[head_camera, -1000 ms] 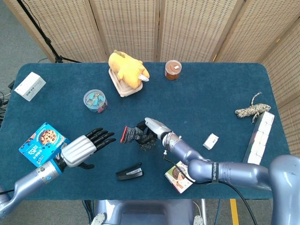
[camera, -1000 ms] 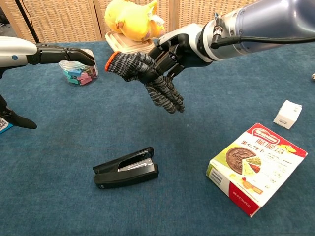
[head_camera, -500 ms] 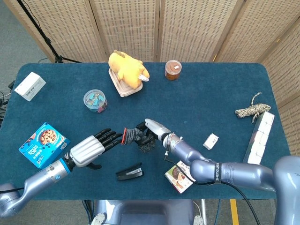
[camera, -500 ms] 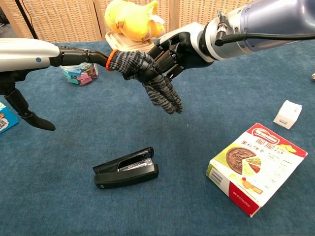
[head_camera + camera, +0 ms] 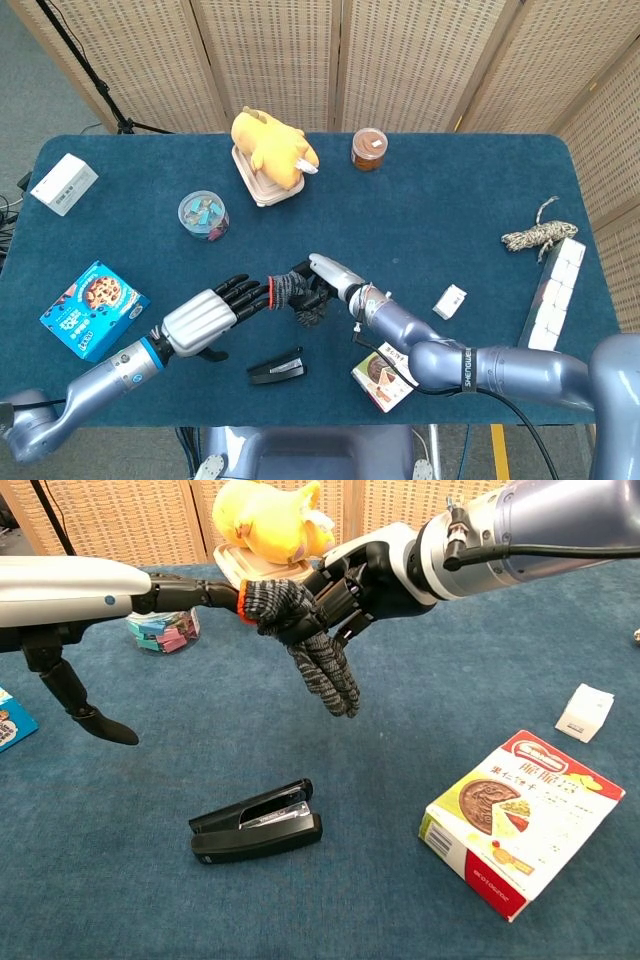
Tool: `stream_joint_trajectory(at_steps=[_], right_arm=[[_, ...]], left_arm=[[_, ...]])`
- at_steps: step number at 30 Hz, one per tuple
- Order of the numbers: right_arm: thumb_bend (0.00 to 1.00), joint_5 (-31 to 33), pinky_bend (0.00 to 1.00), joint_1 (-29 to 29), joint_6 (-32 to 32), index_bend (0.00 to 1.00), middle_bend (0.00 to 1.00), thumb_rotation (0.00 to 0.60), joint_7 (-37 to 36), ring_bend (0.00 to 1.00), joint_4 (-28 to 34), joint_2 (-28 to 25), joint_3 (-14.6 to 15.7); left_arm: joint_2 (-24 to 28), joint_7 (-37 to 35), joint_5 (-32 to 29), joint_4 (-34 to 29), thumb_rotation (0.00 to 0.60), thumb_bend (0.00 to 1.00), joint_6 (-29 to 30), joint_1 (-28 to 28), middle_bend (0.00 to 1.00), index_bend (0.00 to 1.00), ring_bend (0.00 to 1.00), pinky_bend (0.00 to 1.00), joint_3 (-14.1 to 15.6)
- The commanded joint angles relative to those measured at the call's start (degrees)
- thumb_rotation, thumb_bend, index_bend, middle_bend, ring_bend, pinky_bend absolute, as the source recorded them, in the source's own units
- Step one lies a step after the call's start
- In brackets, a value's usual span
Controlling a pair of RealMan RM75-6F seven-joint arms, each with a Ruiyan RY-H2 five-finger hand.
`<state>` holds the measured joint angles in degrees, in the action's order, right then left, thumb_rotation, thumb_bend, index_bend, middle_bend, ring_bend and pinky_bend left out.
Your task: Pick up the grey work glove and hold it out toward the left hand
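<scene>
Grey work glove [image 5: 300, 630] hangs from right robot hand [image 5: 352, 580], cuff touching left fingertips [image 5: 228, 596].

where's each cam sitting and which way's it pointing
Head view: sits high, looking steeply down on the table; shows both arms, left hand, right hand.
Chest view: sits low at the near edge, facing across the table; shows both forearms and hands.
Shared: the grey work glove, stapler, both hands.
</scene>
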<state>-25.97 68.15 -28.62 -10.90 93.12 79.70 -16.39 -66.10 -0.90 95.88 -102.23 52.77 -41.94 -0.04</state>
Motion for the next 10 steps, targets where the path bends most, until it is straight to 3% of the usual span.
stream_joint_trajectory(at_steps=[1,10], right_arm=[[0.44,-0.16,0.43,-0.05,0.02,0.6,0.52,0.6,-0.36,0.37,0.01,-0.11,-0.08],[0.45,-0.71,0.43,-0.21,0.02,0.61,0.52,0.6,-1.38,0.37,0.42,-0.83,-0.17]], left_arm=[[-0.48,1.25,-0.92,-0.69,0.6,0.09,-0.48,-0.37,0.0,0.07,0.0,0.0,-0.45],[-0.81,4.27,-3.2,-1.82,0.6,0.09,-1.29,-0.56,0.0,0.07,0.0,0.0,-0.62]])
